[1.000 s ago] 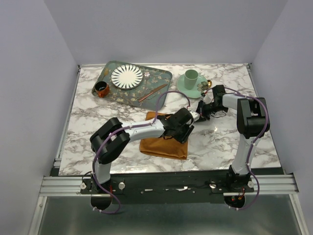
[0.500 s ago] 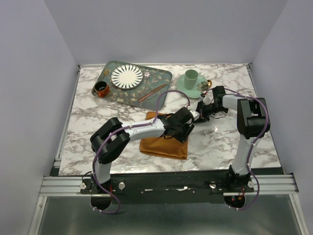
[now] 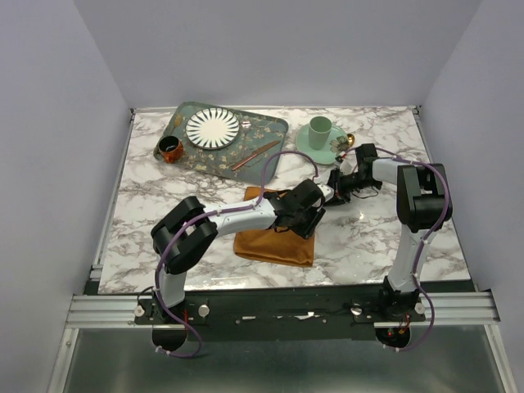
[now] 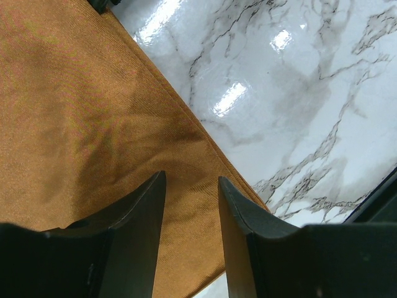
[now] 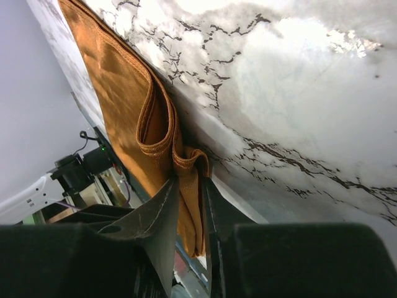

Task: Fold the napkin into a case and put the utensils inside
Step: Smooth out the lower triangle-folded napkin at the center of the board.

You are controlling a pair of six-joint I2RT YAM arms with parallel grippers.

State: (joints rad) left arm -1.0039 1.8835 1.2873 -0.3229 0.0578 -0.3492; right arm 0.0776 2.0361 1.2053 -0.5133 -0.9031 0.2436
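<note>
The rust-orange napkin lies folded on the marble in front of the arms, and its layered edge shows in the right wrist view. My left gripper is low over its far right part, open, with only flat cloth under the fingers. My right gripper reaches in from the right. Its jaws stand slightly parted around the napkin's folded hem, which still lies between them. A slim copper utensil rests on the green tray. Another gold piece peeks out by the saucer.
The patterned green tray at the back left holds a striped plate. A small brown cup stands at its near left corner. A mint cup on a saucer stands behind the right gripper.
The right gripper's jaws have loosened on the napkin's hem. Both arms and the napkin stay where they were.
</note>
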